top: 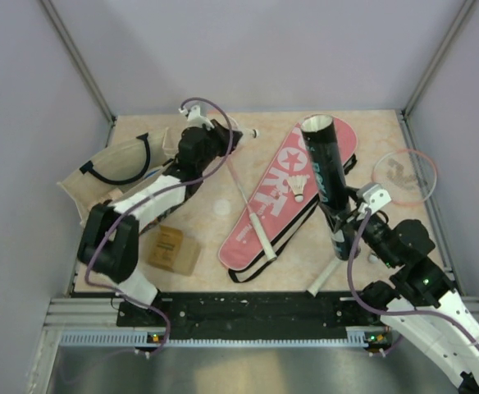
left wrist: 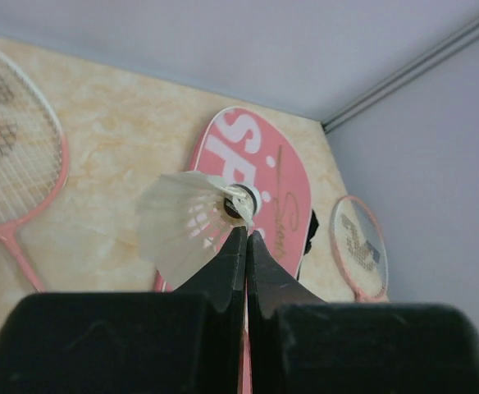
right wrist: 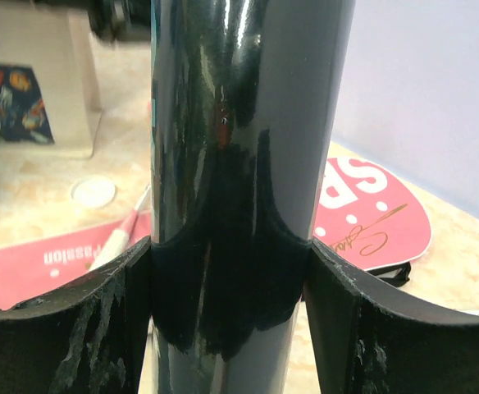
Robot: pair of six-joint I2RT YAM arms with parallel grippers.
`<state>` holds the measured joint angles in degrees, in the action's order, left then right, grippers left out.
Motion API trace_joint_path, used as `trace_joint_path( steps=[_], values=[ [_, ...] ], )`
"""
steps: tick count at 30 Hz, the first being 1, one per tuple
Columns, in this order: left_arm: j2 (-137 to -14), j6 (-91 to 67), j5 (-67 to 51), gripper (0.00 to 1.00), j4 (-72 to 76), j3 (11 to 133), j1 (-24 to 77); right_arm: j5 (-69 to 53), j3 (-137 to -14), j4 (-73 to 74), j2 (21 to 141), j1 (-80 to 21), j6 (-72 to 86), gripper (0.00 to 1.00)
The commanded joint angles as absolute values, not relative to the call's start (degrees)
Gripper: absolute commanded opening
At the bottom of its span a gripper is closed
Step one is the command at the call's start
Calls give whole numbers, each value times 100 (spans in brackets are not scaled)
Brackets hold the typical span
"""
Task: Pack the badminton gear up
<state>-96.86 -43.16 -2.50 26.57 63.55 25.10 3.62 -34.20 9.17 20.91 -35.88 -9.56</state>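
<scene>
Early going, by the look of it, with no gear stowed so far. Pink cover [top: 260,215] flat on the worktop [top: 379,131], the marker for everything else. Pinching the white shuttlecock [left wrist: 186,226] by its feather skirt in the left gripper [left wrist: 246,234], fingers pressed together, up in the air left of the cover's far end. Clamping the black tube [top: 323,164] in the right gripper [right wrist: 227,258], fingers closed around the barrel, standing it roughly upright at the cover's right flank, open mouth up. Looks like a drop into that mouth coming next.

Left to pack, judging from here:
- A second shuttlecock [top: 299,190] lying on the cover just beside the tube.
- One racket [top: 263,238] slanting across the cover, with its handle on the cover and its head out past the left side.
- The other racket [top: 403,175] lying right of the cover.

Cannot tell whether the cover is zipped.

Tight on the right, with that racket head close to the worktop edge and the grey wall. Tote bag [top: 116,168] and cardboard box [top: 172,250] well left of the cover, out of the lane. Open air from left of the cover's far end across to the tube mouth, and bare worktop beyond that far end.
</scene>
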Motion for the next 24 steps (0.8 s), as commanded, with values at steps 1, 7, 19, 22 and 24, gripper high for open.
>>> trace_joint_path(
  steps=[1,7,19,22,24],
  values=[
    [-8317,-3350,-597,0,1638,6231,2505,-315,-3665,1195,2057,-3621,-1642,41],
    [-6744,-2488,-905,0,-664,6792,2514,-1473,-4042,1485,2390,-3621,-2187,42],
    [-4896,-1662,-2038,0,-3469,7620,2505,-2320,-4228,2074,3164,-3621,-3945,43],
    [-4659,-1635,-2310,0,-3709,7629,2514,-2250,-4280,2065,3374,-3621,-4113,43],
    [-4510,-1731,-2582,0,-3709,7594,2514,-2294,-4306,2065,3489,-3621,-4192,43]
  ],
)
